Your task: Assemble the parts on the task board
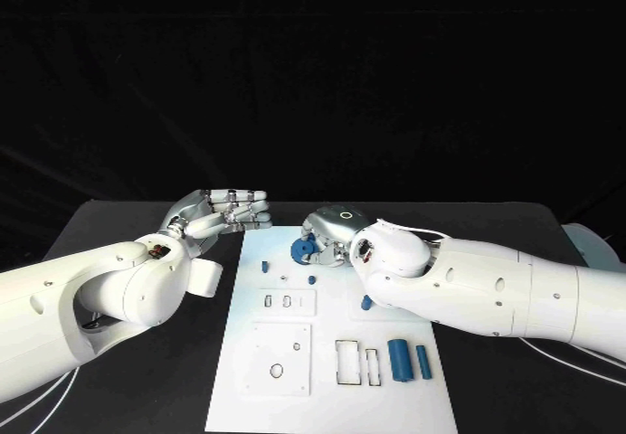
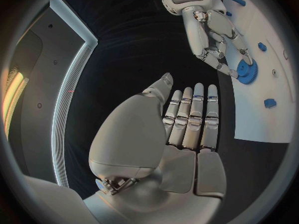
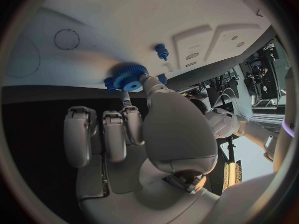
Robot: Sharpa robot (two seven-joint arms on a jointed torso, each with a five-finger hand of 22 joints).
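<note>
1. The black surface [image 1: 156, 380] carries the white task board [image 1: 327, 398], which lies lengthwise away from the robot in the middle.
2. The right arm [image 1: 508, 294] reaches in over the board's right half, its right hand [image 1: 333, 237] at the board's far end.
3. The left arm [image 1: 91, 307] sits left of the board, and its left hand [image 1: 224, 212] hovers over the surface just beside the board's far left corner.
4. The left hand's fingers [image 2: 193, 114] lie straight and side by side, holding nothing.
5. The right hand's fingers [image 3: 146, 82] touch the blue gear [image 1: 308, 250]; the thumb tip presses its toothed edge.
6. The gear is held above the board's far end.
7. Two blue cylinders [image 1: 410, 360] lie side by side near the board's right edge, closer to the robot.
8. A small blue peg [image 3: 162, 51] stands upright on the board near the gear.
</note>
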